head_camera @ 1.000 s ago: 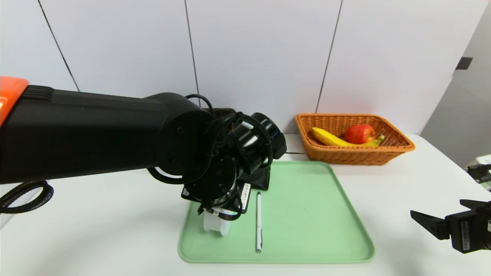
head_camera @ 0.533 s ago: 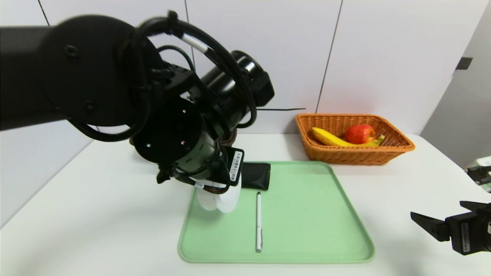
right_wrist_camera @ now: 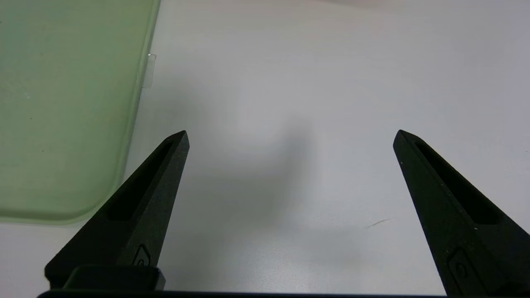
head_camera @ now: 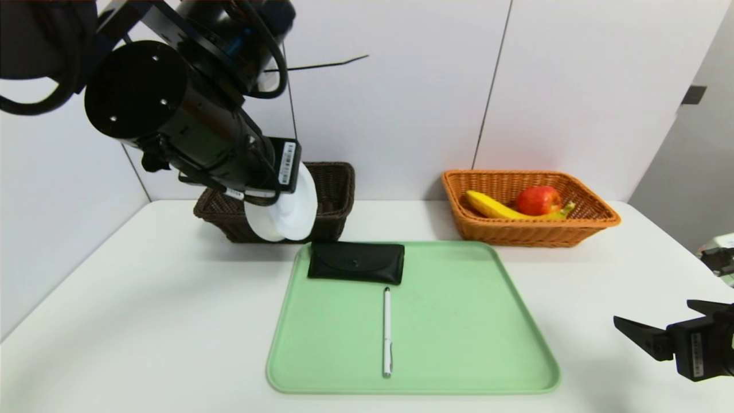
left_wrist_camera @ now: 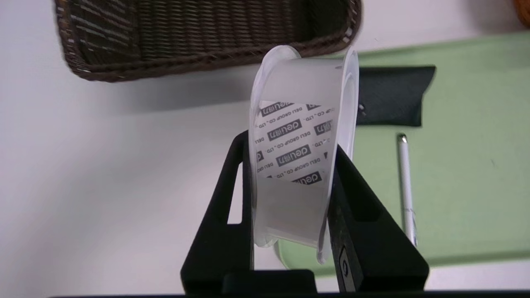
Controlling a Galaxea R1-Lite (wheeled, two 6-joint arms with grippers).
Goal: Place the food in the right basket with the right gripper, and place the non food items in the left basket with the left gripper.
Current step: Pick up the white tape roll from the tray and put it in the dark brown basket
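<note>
My left gripper [left_wrist_camera: 292, 142] is shut on the white spool [head_camera: 284, 212] [left_wrist_camera: 300, 136], which hangs in the air in front of the dark brown left basket [head_camera: 335, 178] [left_wrist_camera: 198, 37]. On the green tray [head_camera: 459, 321] lie the black pouch [head_camera: 356, 262] [left_wrist_camera: 391, 95] and the white pen [head_camera: 387, 332] [left_wrist_camera: 406, 186]. The banana [head_camera: 487, 206] and the red apple [head_camera: 538, 200] rest inside the orange-tan right basket [head_camera: 530, 232]. Low over the table at the far right, my right gripper [head_camera: 622, 324] [right_wrist_camera: 290, 134] stands open and holds nothing.
The white table [head_camera: 143, 321] carries the tray in the middle, with both baskets behind it against the white wall. In the right wrist view the tray's corner [right_wrist_camera: 62, 124] lies beside the open fingers.
My left arm has lifted the spool off the tray's near-left part and carried it up and back towards the dark basket. The pouch now shows in full. The right arm has not moved.
</note>
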